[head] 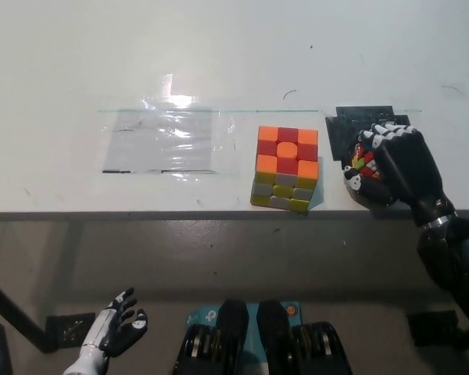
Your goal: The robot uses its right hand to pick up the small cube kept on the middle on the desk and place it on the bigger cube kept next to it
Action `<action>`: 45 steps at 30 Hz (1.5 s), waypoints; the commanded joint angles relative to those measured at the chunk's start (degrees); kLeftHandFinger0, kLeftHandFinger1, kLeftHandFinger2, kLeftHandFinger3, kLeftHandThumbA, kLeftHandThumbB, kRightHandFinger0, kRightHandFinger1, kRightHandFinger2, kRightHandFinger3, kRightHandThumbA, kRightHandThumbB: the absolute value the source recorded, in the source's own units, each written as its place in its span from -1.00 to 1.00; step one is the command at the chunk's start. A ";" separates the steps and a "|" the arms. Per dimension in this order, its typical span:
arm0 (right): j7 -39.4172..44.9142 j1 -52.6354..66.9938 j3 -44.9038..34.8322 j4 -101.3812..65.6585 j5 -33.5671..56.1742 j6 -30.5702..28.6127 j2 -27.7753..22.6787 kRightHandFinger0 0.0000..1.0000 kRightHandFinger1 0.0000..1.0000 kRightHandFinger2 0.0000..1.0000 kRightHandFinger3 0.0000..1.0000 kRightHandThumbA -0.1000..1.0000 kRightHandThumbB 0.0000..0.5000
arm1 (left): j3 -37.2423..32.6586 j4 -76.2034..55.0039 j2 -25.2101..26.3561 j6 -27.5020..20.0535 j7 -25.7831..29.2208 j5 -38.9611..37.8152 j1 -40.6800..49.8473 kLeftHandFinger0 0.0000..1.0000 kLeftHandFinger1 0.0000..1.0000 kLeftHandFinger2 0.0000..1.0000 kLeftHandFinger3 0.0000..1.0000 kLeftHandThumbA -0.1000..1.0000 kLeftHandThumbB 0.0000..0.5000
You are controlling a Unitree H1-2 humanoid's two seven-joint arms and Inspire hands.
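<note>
The bigger cube [285,169], orange and red on top with yellow and grey sides, stands near the front edge of the white desk [219,55]. To its right my black right hand [391,168] is shut on the small multicoloured cube [363,162], of which red, yellow and green patches show between the fingers. The hand holds it over the black mat [345,134], a short gap right of the bigger cube. My white left hand [117,328] hangs below desk level at the lower left, fingers apart and holding nothing.
A sheet of clear plastic film [164,141] lies flat on the desk left of the bigger cube. The desk's front edge [180,215] runs across the picture just below both cubes. A dark block [70,328] sits on the floor.
</note>
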 commanded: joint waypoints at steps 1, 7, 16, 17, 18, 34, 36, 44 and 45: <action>-0.61 -2.49 -1.73 -2.76 1.50 -2.23 -0.26 -1.00 -0.44 0.20 -0.03 -1.00 0.04 | 0.12 -0.58 0.91 -1.09 -0.53 -0.59 -1.43 1.00 1.00 1.00 1.00 -0.27 0.04; -1.79 -2.93 -1.79 -2.50 1.24 -2.23 -0.38 -1.00 -0.47 0.19 0.01 -1.00 -0.04 | 0.14 -1.08 0.82 -0.61 -0.41 -0.59 -1.32 1.00 1.00 1.00 1.00 -0.27 0.03; -1.59 -4.52 -2.40 -2.69 1.06 -2.23 -1.17 -1.00 -0.54 0.12 0.01 -1.00 0.09 | -0.20 -0.45 0.92 -1.47 -0.12 -0.03 -1.38 1.00 1.00 1.00 1.00 -0.27 0.03; -1.35 -4.65 -2.59 -2.84 0.97 -2.23 -1.26 -1.00 -0.54 0.12 0.01 -1.00 0.07 | -0.18 -0.30 0.92 -1.63 -0.11 -0.06 -1.42 1.00 1.00 1.00 1.00 -0.27 0.03; -0.83 -4.82 -3.07 -3.95 0.71 -2.21 -1.52 -1.00 -0.54 0.12 0.04 -1.00 -0.06 | -0.13 -0.65 0.86 -1.24 -0.09 -0.11 -1.33 1.00 1.00 1.00 1.00 -0.27 0.05; 7.44 -7.02 -6.48 -21.03 0.18 -0.74 -2.07 -1.00 -0.75 0.01 0.01 -1.00 0.01 | 0.22 0.64 0.69 -2.07 -0.23 -0.75 -0.94 1.00 1.00 1.00 1.00 -0.26 0.13; 8.49 -6.85 -6.90 -22.34 0.02 -0.24 -1.91 -1.00 -0.75 0.01 0.02 -1.00 0.02 | 0.17 0.60 0.72 -2.01 -0.32 -0.74 -0.92 1.00 1.00 1.00 1.00 -0.26 0.14; 14.26 -4.78 -7.23 -30.26 0.94 0.13 0.82 -1.00 -0.71 0.14 0.07 -1.00 0.03 | 0.21 0.58 0.60 -1.64 -0.07 -0.62 -0.78 1.00 1.00 1.00 1.00 -0.28 0.14; 15.06 -4.36 -7.32 -30.82 1.04 0.44 1.16 -1.00 -0.77 0.05 0.06 -1.00 0.15 | 0.19 0.41 0.60 -1.46 -0.03 -0.56 -0.74 1.00 1.00 1.00 1.00 -0.26 0.16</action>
